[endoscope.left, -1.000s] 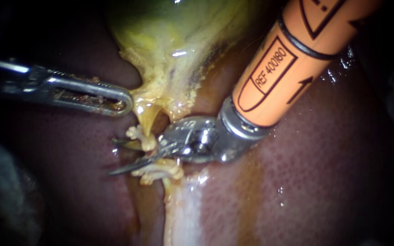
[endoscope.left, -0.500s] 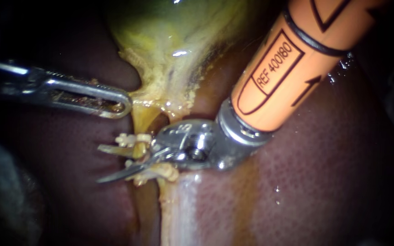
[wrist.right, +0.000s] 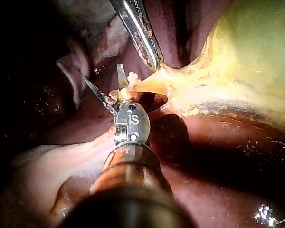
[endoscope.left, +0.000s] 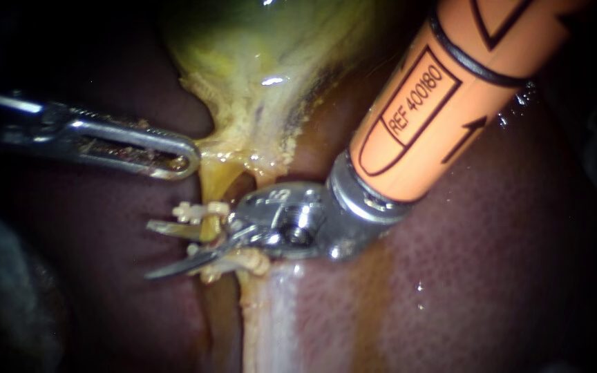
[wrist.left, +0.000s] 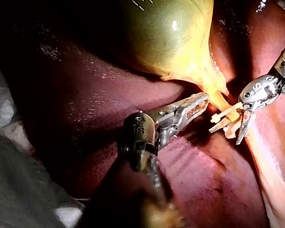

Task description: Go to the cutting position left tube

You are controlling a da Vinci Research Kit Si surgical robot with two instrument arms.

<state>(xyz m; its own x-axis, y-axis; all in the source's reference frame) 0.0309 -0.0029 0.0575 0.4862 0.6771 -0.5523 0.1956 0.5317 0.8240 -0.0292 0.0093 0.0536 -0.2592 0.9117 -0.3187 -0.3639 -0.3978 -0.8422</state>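
Right instrument, blades open astride the clipped left tube, should settle squarely between the clips while the left instrument grips the gallbladder taut.

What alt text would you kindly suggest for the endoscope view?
My right instrument, entering from upper right, holds open blades around a clipped tube below the gallbladder; my left instrument reaches the gallbladder's neck, over dark liver.

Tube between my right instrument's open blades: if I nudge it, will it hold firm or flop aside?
Probably floppy: the tube is a thin, soft yellow strand. It looks stretched from the gallbladder, so it may spring back rather than sag. Its wet sheen suggests it could slip along the blades of the right instrument.
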